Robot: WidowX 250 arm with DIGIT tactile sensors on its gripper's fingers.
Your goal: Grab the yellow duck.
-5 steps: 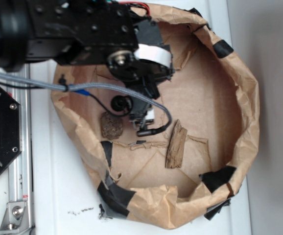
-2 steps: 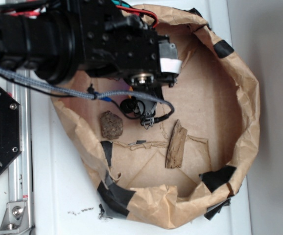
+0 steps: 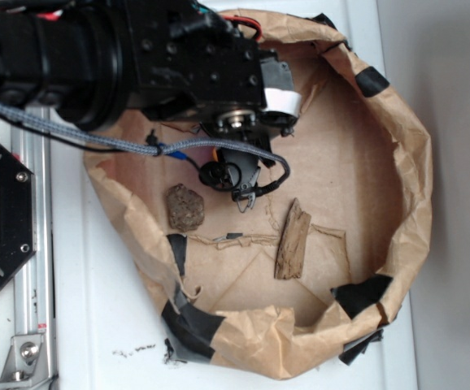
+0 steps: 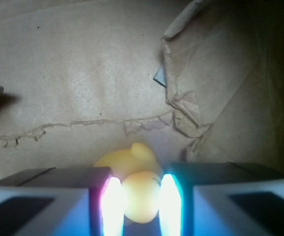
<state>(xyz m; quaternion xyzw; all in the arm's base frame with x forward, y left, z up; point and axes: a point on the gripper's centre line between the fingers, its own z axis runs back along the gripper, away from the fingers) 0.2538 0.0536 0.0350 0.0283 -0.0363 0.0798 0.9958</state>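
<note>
From the exterior view, the black arm is reaching in from the upper left over a brown paper bag (image 3: 418, 171) rolled down into a shallow nest, which is sitting on the white counter (image 3: 105, 325). The gripper (image 3: 243, 191) is hanging low over the paper floor, just right of the rough brown rock (image 3: 185, 206) and up-left of the elongated wood piece (image 3: 293, 240). The yellow duck is not showing from here (the arm and its cables are covering that spot), so I cannot tell the gripper's state from this angle.

The wrist view is settling it. The yellow duck (image 4: 137, 189) is sitting between the two fingers (image 4: 113, 206), which are glowing bright on their inner faces and standing close against its sides, seemingly pressing on it. The gripper (image 4: 137, 206) is looking closed around the duck, or very nearly so. The duck's body is running straight ahead from the gripper, one rounded end poking forward past the fingertips toward a torn paper seam (image 4: 83, 125). Whether it is resting on the paper or lifted I cannot say.
</note>
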